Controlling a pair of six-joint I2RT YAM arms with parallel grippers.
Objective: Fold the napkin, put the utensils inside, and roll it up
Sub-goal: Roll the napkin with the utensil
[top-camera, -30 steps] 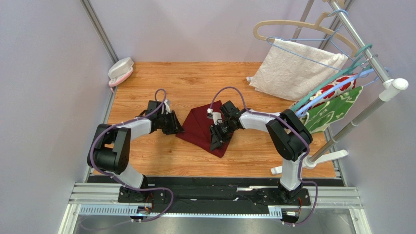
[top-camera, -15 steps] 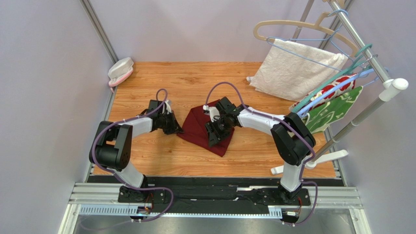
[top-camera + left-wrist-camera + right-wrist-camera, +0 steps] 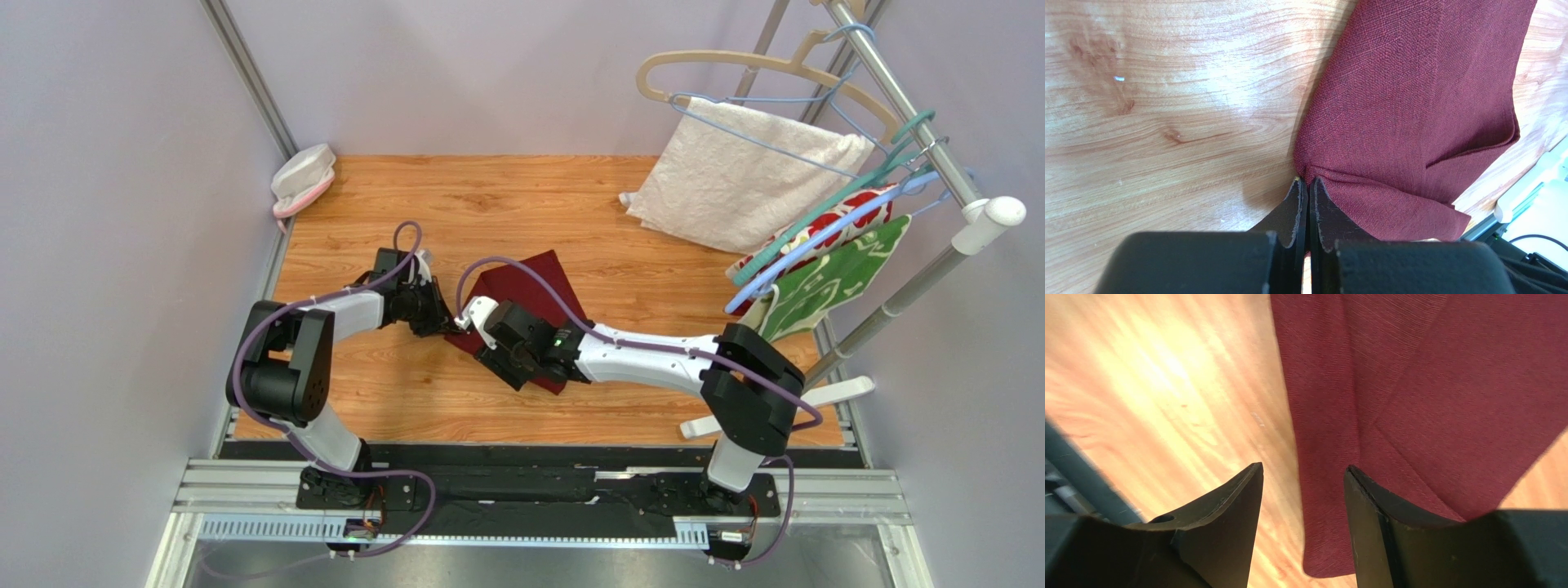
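Note:
The dark red napkin (image 3: 530, 284) lies folded on the wooden table. My left gripper (image 3: 438, 322) is shut on the napkin's left corner, which bunches at the fingertips in the left wrist view (image 3: 1308, 182), with the cloth (image 3: 1413, 104) spreading away to the right. My right gripper (image 3: 513, 365) is open low over the napkin's near left edge. In the right wrist view (image 3: 1303, 474) that edge of the cloth (image 3: 1425, 386) runs between the two spread fingers, touching neither. The utensils are out of view.
A white textured towel (image 3: 736, 172) hangs on a hanger at the back right. Floral cloths (image 3: 834, 270) hang on the rack beside it, whose white base (image 3: 785, 402) stands on the table's right side. A white and pink object (image 3: 302, 178) sits in the back left corner.
My right arm has swung from over the napkin's middle to its near left edge, close to my left gripper. The left gripper has stayed put, holding the corner.

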